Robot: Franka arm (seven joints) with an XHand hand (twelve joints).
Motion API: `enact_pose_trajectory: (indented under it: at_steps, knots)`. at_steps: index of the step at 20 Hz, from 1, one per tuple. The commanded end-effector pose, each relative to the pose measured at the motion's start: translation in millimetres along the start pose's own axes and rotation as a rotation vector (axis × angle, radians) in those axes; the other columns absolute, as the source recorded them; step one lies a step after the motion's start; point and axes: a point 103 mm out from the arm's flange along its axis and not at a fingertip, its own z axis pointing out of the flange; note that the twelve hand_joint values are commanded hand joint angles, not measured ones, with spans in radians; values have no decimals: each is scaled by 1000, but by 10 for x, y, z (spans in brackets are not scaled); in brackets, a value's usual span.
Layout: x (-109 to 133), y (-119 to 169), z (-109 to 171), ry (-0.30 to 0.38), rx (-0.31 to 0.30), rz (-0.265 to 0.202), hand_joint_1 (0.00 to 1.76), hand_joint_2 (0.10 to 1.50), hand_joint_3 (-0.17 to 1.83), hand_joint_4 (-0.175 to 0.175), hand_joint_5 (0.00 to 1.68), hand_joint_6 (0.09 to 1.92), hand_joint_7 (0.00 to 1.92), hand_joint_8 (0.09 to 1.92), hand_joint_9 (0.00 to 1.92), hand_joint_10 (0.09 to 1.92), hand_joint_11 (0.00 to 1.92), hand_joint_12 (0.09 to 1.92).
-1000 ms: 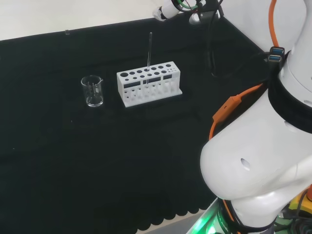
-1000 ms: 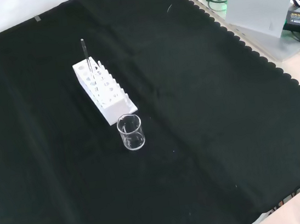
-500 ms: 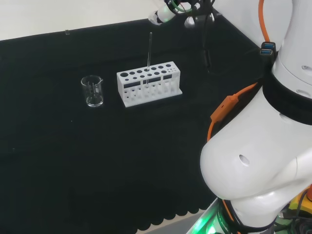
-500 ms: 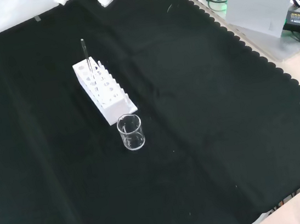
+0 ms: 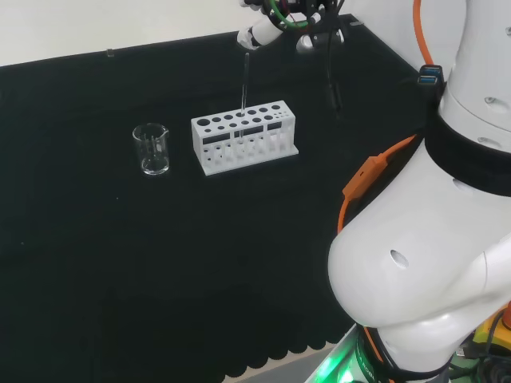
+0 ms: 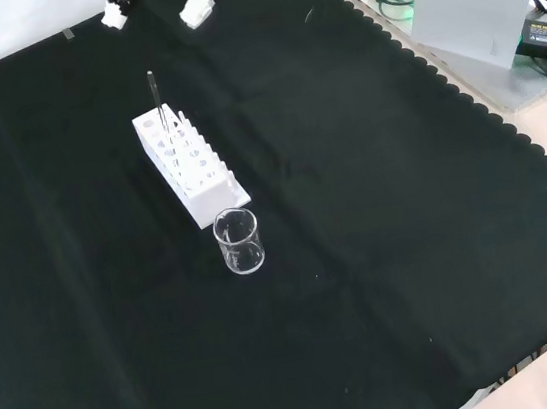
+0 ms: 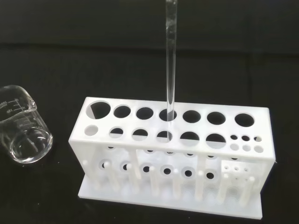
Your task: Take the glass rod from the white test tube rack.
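A thin glass rod (image 5: 245, 80) stands upright in a hole of the white test tube rack (image 5: 243, 136) near the cloth's middle. In the front view the rod (image 6: 153, 94) rises from about the middle of the rack (image 6: 188, 165). The hand (image 5: 257, 32) hovers above and just behind the rod's top, apart from it. Its white fingertips (image 6: 197, 8) are spread wide at the front view's top edge, and it is open with nothing in it. In the wrist view the rod (image 7: 171, 60) sits in a back-row hole of the rack (image 7: 177, 149).
A clear glass beaker (image 5: 152, 149) stands on the cloth beside the rack's end, also seen as the beaker (image 6: 239, 241) and the beaker (image 7: 23, 135). The arm's white links (image 5: 423, 255) stand at the head view's right. Boxes and cables (image 6: 469, 7) lie beyond the cloth's scalloped edge.
The hand has come farther into both views, moving toward the top of the rod. Rod, rack and beaker have not moved.
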Motion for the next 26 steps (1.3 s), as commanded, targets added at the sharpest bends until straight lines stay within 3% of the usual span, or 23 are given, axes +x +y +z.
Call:
enact_pose_trajectory:
  at_steps: [1,21,26]
  knots:
    - [26,63,78,2,12,-13,490,853,588,-95,206,87,100,794,212,848,0,1420]
    - [-57,250,439,28,77,-46,431,887,557,-93,211,87,105,794,218,844,3,1446]
    - [-102,327,517,32,79,-72,430,892,549,-93,212,87,108,794,224,844,9,1450]
